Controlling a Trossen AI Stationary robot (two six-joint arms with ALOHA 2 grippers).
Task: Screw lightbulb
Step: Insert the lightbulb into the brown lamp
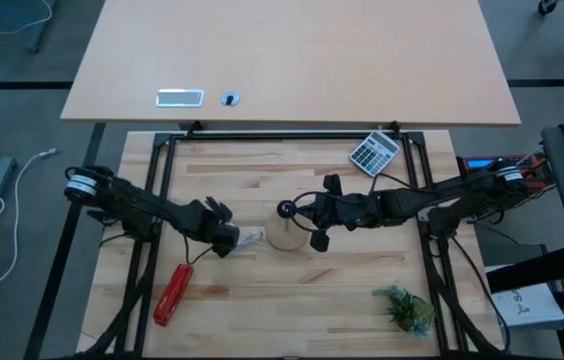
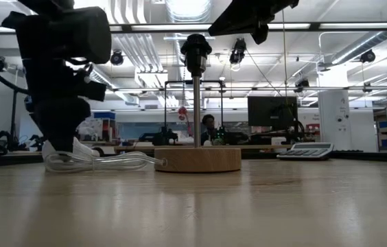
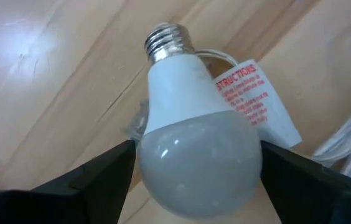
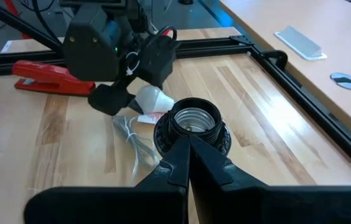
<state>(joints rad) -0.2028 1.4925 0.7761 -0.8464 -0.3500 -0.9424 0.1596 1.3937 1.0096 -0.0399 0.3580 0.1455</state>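
On the desk [image 1: 342, 290], my left end effector [image 3: 194, 180] straddles the lightbulb [image 3: 194, 149], fingers wide, not gripping. My right end effector [image 4: 188, 146] is shut, empty, by the bare socket [image 4: 192, 121]; lifting and screwing remain.

Two dark jointed arms; black cables; white bands near each shoulder.
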